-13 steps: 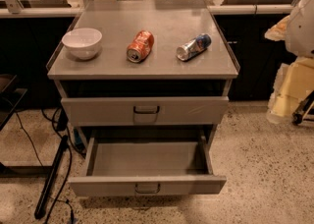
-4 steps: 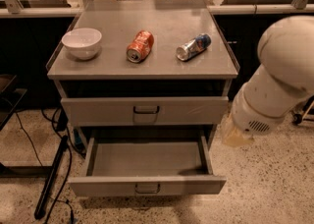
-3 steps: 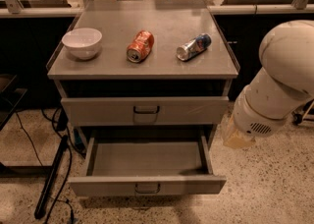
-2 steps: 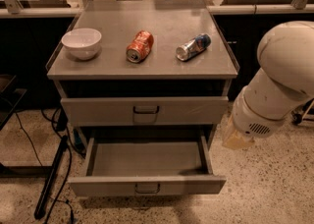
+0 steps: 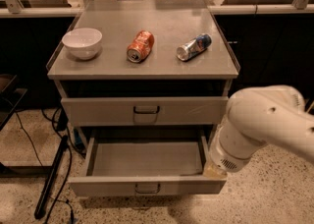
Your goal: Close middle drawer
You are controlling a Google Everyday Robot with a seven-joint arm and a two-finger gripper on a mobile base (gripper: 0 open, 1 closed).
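The middle drawer [image 5: 147, 187] is pulled far out of the grey cabinet, and its empty grey inside [image 5: 146, 158] shows. Its low front panel has a small dark handle at the centre. Above it the taller-fronted top drawer [image 5: 145, 111] is pushed in. My white arm [image 5: 265, 125] comes in from the right. My gripper [image 5: 214, 170] is at the arm's low end, right at the open drawer's right front corner, and is mostly hidden behind the wrist.
On the cabinet top [image 5: 147, 68] stand a white bowl [image 5: 82, 42], a lying orange can [image 5: 140, 46] and a lying blue-silver can [image 5: 194, 47]. A black pole and cables [image 5: 51, 179] lie on the speckled floor at the left. Dark counters run behind.
My arm has swung down and to the left, bringing the gripper end from beside the cabinet to the open drawer's right front corner. The drawer stands as far out as before.
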